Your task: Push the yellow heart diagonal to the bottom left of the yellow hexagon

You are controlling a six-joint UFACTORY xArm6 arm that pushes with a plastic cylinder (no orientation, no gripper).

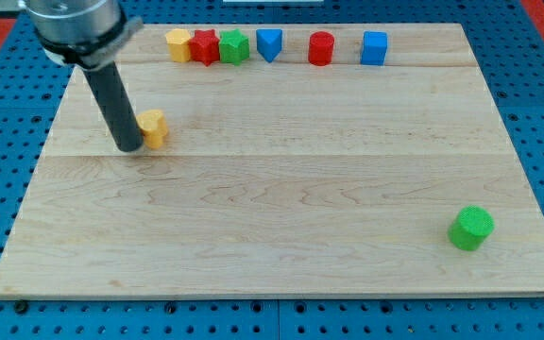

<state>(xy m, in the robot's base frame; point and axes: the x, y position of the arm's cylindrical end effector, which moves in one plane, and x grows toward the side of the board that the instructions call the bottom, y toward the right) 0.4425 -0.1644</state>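
Camera view, the only 1 supplied: a pale wooden board (281, 236) lies on a blue perforated base. My tip (130, 149), the lower end of the straight dark rod, rests on the board near its left edge, touching or just beside the left flank of the small yellow heart-shaped block (156, 127). There is no gripping hand on this rig to open or close; the rod grasps nothing and can only press sideways. Along the view's top edge stands a row of 6 blocks: the yellow hexagonal block (178, 44) at the left end, then a red block (204, 46) touching it, a green block (234, 46), a blue block (269, 43), a red cylindrical block (321, 48) and a blue cube-like block (374, 48). A green cylindrical block (470, 228) sits well apart at the view's bottom right. Judgement: the pushing step is in hand, with contact made or about to be made. The heart lies below the hexagon and only slightly to its left, so it appears near its goal. The next move calls for a short, careful nudge, not a long stroke, keeping the heart clear of the row.
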